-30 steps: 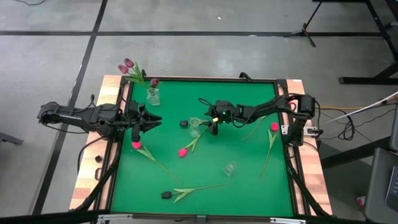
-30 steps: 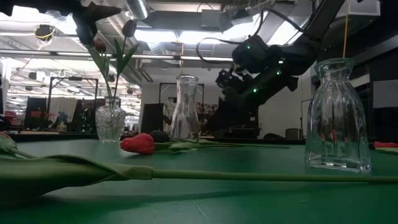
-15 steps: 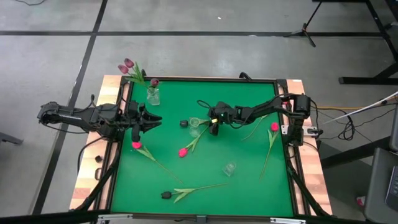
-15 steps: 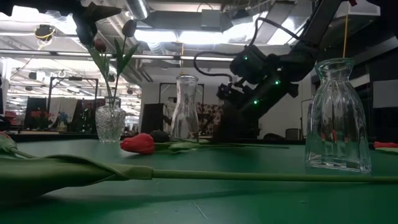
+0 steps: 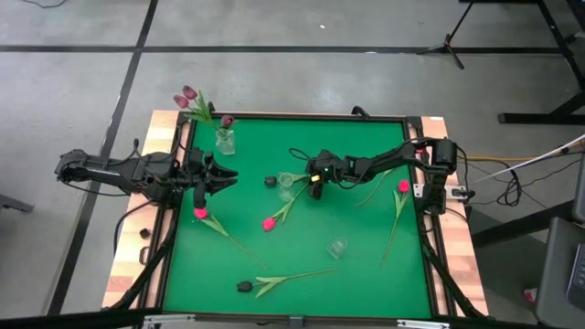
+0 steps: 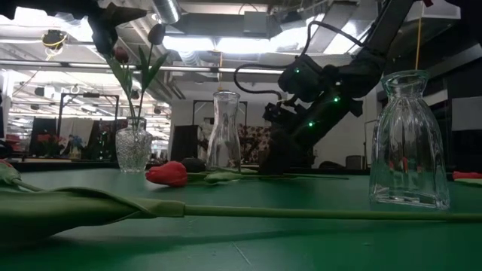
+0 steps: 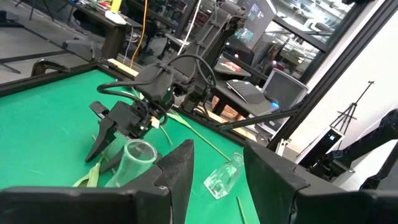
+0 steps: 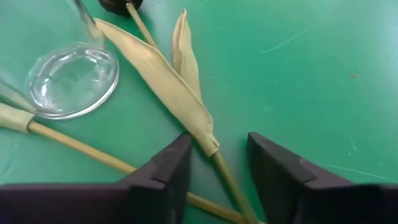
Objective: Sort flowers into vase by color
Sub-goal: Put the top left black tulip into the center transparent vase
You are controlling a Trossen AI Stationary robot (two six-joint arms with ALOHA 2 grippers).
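Observation:
My right gripper (image 5: 313,189) is open and points down at the mat beside the clear middle vase (image 5: 286,181). In the right wrist view its fingers (image 8: 163,180) stand on either side of the stem (image 8: 219,167) of the near-black tulip (image 5: 270,181), without touching it. That tulip lies flat, and its leaf (image 8: 161,84) ends just ahead of the fingers. A red tulip (image 5: 269,223) lies with its stem (image 8: 81,148) running toward the same spot. My left gripper (image 5: 219,175) waits open at the table's left edge.
A vase (image 5: 224,140) at the far left holds mauve and maroon tulips. Another clear vase (image 5: 338,247) stands toward the near side. More tulips lie flat: red (image 5: 200,213), near-black (image 5: 243,286), pink (image 5: 403,185). A raised frame (image 5: 302,117) borders the green mat.
My right gripper has tipped its fingers further down and sunk a little toward the stems beside the middle vase. The flowers and vases lie as before.

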